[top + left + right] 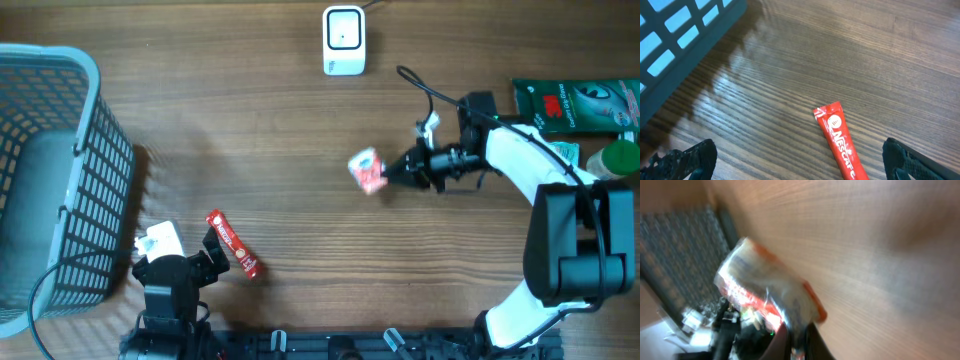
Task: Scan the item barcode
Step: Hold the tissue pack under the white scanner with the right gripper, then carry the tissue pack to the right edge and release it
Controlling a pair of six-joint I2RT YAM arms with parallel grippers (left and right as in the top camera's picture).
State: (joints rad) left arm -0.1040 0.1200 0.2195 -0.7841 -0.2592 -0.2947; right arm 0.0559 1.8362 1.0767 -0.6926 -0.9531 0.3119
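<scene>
Red-white packet (pixel 367 170) gripped, scanner (pixel 344 40), sachet (pixel 232 257), basket (pixel 100 200) nearby

Packet (pixel 765 292) blurred (print unreadable); basket (pixel 100 190) cropped

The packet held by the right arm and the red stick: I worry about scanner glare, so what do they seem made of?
The packet looks like thin glossy plastic film: crinkled, with a pale sheen. The red stick looks like smooth printed laminate, foil or plastic, with a sealed end and a soft sheen.
</scene>
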